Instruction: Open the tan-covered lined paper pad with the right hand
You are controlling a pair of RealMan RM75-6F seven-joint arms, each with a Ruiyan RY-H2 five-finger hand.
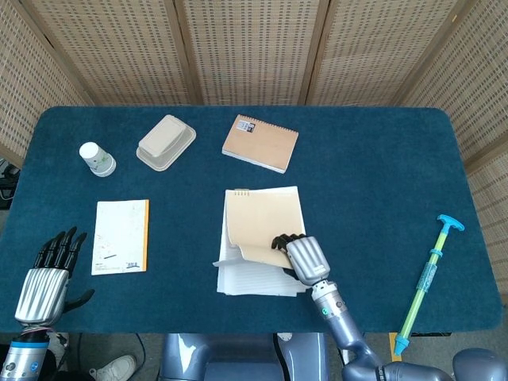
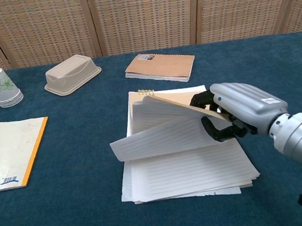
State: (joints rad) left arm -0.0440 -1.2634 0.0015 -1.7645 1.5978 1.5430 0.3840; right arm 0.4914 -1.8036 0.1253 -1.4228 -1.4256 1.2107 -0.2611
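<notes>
The tan-covered lined paper pad (image 1: 262,226) (image 2: 184,169) lies mid-table, near the front. My right hand (image 1: 300,255) (image 2: 237,109) pinches the tan cover (image 2: 178,102) and some lined sheets at their right edge and holds them lifted off the stack. A few loose sheets (image 2: 154,139) curl down to the left beneath the cover. White lined pages lie flat below. My left hand (image 1: 49,274) hovers at the table's front left corner, fingers spread, holding nothing.
A tan spiral notebook (image 1: 259,143) (image 2: 161,67) lies just behind the pad. A beige tray (image 1: 166,142), a paper cup (image 1: 97,159) and an orange-edged booklet (image 1: 121,236) sit to the left. A blue-green stick (image 1: 427,274) lies at the right edge.
</notes>
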